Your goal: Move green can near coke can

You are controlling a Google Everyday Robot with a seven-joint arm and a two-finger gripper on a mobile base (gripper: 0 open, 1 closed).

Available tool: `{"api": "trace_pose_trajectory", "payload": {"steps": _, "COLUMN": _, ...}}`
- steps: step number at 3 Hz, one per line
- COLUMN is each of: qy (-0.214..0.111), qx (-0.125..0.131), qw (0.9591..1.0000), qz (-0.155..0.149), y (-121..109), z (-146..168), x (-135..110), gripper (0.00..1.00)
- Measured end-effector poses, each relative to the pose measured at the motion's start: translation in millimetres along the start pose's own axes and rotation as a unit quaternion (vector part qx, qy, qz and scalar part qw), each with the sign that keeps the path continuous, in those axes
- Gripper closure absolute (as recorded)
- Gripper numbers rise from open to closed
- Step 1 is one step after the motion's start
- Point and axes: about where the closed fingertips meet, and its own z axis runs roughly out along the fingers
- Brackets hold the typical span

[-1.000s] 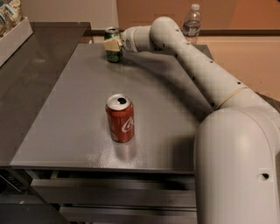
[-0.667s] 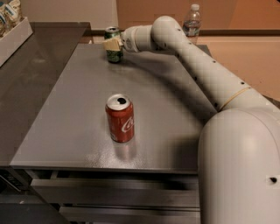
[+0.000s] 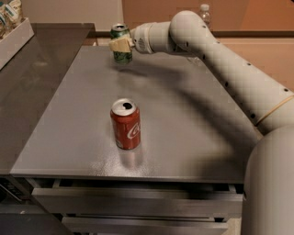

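Note:
The green can point(image 3: 121, 44) is dark green with a silver top and sits at the far edge of the grey table point(image 3: 193, 133), held upright. My gripper point(image 3: 120, 44) reaches in from the right and is shut on the green can, its pale fingers point(image 3: 117, 45) wrapped around the can's middle. The coke can point(image 3: 125, 124) is red with white script and an opened silver top. It stands upright near the middle front of the table, well in front of the green can.
A clear plastic bottle point(image 3: 205, 11) stands behind my arm at the back right. A white tray point(image 3: 14, 40) with packaged items sits on the dark counter point(image 3: 36, 78) at the left. Drawers point(image 3: 138, 202) lie under the table's front edge.
The green can, in my gripper, appears slightly raised from the table's far edge. The coke can has not moved.

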Motion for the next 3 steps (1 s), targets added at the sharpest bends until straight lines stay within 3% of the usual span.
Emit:
{"api": "trace_pose_trajectory", "payload": {"steps": 1, "qy": 0.006, "qx": -0.001, "qw": 1.0000, "qz": 0.000, "y": 18, "z": -32, "x": 3, "gripper": 1.00}}
{"api": "trace_pose_trajectory", "payload": {"steps": 3, "qy": 0.017, "qx": -0.003, "qw": 0.9996, "qz": 0.022, "y": 49, "z": -78, "x": 47, "gripper": 1.00}}
